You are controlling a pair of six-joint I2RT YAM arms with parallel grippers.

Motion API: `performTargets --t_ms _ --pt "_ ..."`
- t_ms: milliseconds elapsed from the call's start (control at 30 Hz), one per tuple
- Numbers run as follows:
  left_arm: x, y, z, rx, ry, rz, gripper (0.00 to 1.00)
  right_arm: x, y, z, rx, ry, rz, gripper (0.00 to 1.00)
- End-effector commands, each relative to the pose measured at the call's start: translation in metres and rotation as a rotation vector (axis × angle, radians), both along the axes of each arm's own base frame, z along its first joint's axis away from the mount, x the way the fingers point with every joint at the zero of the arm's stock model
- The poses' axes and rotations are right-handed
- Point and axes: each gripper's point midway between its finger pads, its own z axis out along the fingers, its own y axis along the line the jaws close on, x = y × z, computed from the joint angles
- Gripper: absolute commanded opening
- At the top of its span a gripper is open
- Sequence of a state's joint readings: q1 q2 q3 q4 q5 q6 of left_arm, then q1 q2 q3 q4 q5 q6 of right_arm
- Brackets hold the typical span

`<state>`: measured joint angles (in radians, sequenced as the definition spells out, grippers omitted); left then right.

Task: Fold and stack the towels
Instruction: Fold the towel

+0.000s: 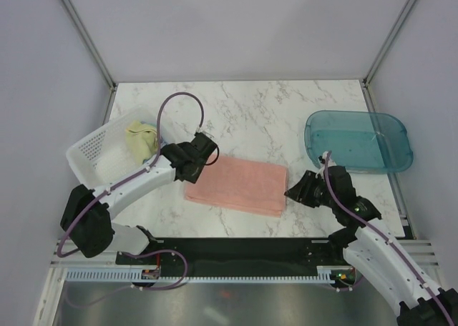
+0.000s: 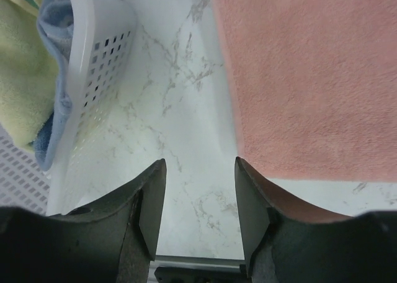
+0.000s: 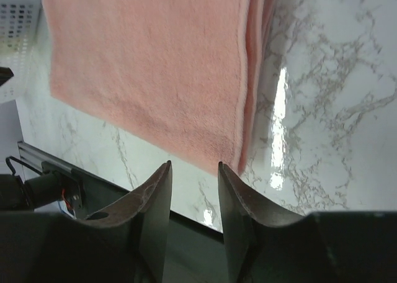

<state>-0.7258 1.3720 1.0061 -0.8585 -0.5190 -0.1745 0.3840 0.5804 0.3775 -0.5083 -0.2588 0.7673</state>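
Both left tool (image 2: 200, 162) and right tool (image 3: 194, 165) gape empty, flanking pink towel (image 1: 240, 184) on grey-walled marble table (image 1: 286, 111).

One left arm (image 1: 132, 183): white link shells, black joint housings, black wrist block, with a long mauve cable (image 1: 166, 108) looping off it. One right arm (image 1: 386, 258): same white-and-black build, with a second mauve lead (image 1: 327, 172) at the wrist. The left claw (image 2: 200, 165) and right claw (image 3: 194, 166) each have two dark moulded fingers with flat inner faces and tapered tips.
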Motion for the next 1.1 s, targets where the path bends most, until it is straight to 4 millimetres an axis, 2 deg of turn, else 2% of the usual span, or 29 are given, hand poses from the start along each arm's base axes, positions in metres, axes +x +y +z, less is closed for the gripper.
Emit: performTargets --t_ms 0,33,67,167,233,300,333,367,400,433,467,567,633,800,1000,1067 --pt "0.015 -0.035 0.012 -0.171 -0.045 0.037 0.55 0.029 -0.003 0.026 -0.022 -0.068 -0.077 0.42" --pt "0.013 -0.052 0.003 -0.252 -0.016 0.038 0.52 0.032 -0.001 0.026 -0.01 -0.059 -0.084 0.42" --pt "0.011 -0.054 -0.002 -0.267 -0.003 0.052 0.51 0.036 0.002 0.029 0.001 -0.062 -0.082 0.4" --pt "0.004 -0.039 -0.013 -0.223 0.011 0.181 0.51 0.04 0.003 0.023 -0.016 -0.01 -0.095 0.4" --pt "-0.003 -0.038 -0.018 -0.241 0.03 0.251 0.52 0.042 -0.007 0.01 -0.066 0.032 -0.148 0.43" --pt "-0.009 -0.033 -0.028 -0.232 0.045 0.282 0.53 0.047 -0.008 -0.003 -0.063 0.044 -0.182 0.44" --pt "-0.009 -0.03 -0.031 -0.221 0.041 0.302 0.54 0.045 -0.009 -0.017 -0.069 0.057 -0.189 0.44" --pt "-0.011 -0.027 -0.039 -0.197 0.059 0.313 0.54 0.055 -0.005 -0.014 -0.041 0.015 -0.2 0.44" --pt "-0.012 -0.025 -0.042 -0.188 0.066 0.324 0.54 0.059 -0.004 -0.02 -0.041 0.012 -0.201 0.45" --pt "-0.013 -0.023 -0.046 -0.196 0.077 0.355 0.54 0.061 -0.005 -0.026 -0.044 0.008 -0.216 0.44" --pt "-0.012 -0.022 -0.05 -0.208 0.08 0.372 0.54 0.07 -0.003 -0.021 -0.026 -0.029 -0.221 0.45" --pt "-0.014 -0.019 -0.061 -0.281 0.132 0.426 0.54 0.081 -0.001 -0.027 -0.04 -0.05 -0.223 0.46" --pt "-0.013 -0.022 -0.066 -0.372 0.157 0.46 0.54 0.086 -0.002 -0.036 -0.08 -0.043 -0.205 0.46" --pt "-0.01 -0.019 -0.075 -0.415 0.143 0.511 0.54 0.109 -0.014 -0.046 -0.205 -0.064 -0.231 0.43" --pt "-0.007 -0.042 -0.095 -0.522 0.188 0.522 0.53 0.137 -0.029 -0.047 -0.31 -0.085 -0.234 0.41" --pt "-0.008 -0.052 -0.095 -0.57 0.208 0.522 0.52 0.148 -0.032 -0.039 -0.325 -0.105 -0.223 0.41"
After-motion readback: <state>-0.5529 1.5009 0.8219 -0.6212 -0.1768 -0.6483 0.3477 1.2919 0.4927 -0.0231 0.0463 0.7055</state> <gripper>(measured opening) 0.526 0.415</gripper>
